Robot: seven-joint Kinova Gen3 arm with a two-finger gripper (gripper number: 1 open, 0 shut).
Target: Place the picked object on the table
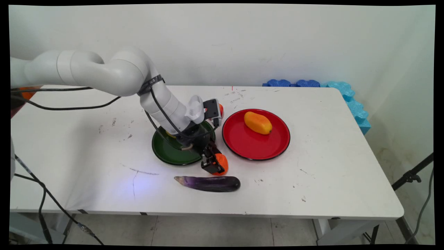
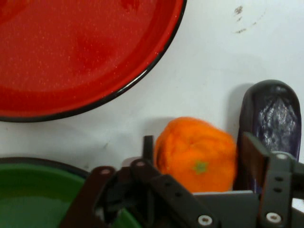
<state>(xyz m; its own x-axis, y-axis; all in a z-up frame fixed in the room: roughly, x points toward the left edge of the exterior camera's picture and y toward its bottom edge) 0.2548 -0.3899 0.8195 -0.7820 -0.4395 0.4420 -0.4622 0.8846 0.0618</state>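
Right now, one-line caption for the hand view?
Gripper straddling an orange between red plate and eggplant.

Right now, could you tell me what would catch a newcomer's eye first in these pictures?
The black two-finger tool is low on the white table, its fingers on either side of a round orange fruit between the green plate and the red plate. A glossy purple eggplant lies just in front.
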